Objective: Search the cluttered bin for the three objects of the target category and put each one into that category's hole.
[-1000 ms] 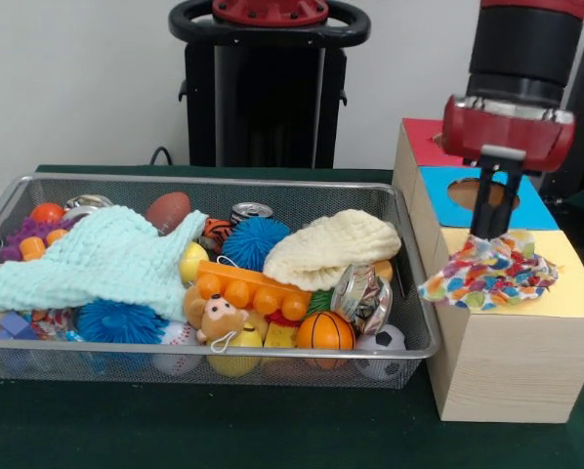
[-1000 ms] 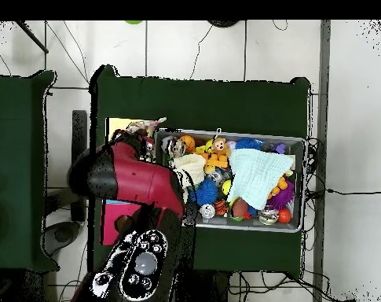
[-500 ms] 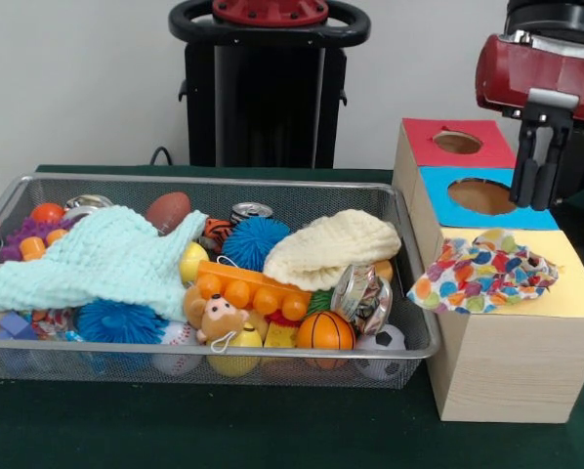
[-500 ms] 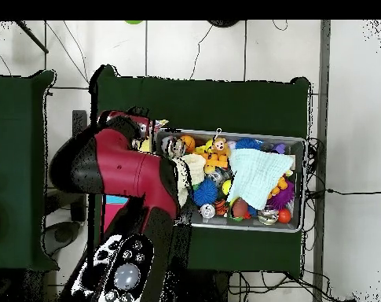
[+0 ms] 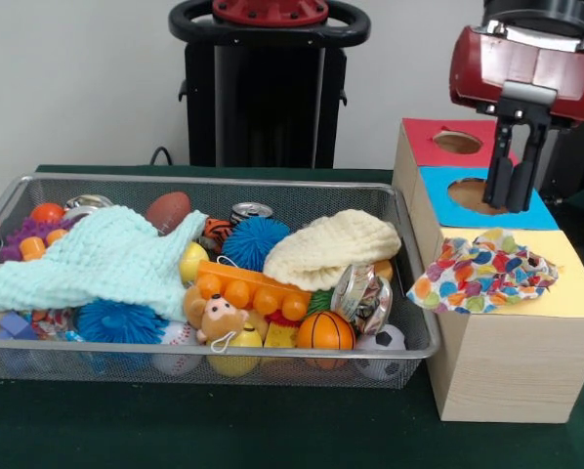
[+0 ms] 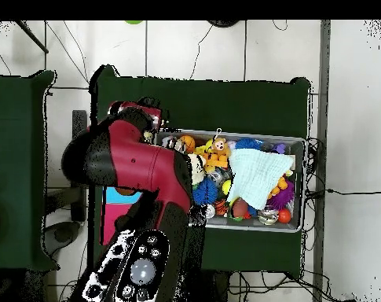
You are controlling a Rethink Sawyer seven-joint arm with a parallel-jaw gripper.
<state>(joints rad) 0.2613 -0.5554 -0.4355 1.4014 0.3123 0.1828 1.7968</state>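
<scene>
1. front view: hovering empty above the blue panel [image 5: 526, 209], gripper [image 5: 512, 200] hanging with jaws seemingly close together, grasping nothing.
2. lying draped over the yellow panel [image 5: 575, 283], just beside the bin [image 5: 421, 337], cloth [image 5: 485, 272] covering the hole rather than dropped in.
3. risking a slide off the box's near edge, one corner already overhanging it.
4. stretching left to right along its long axis, drooping corner pointing toward the bin.
</scene>
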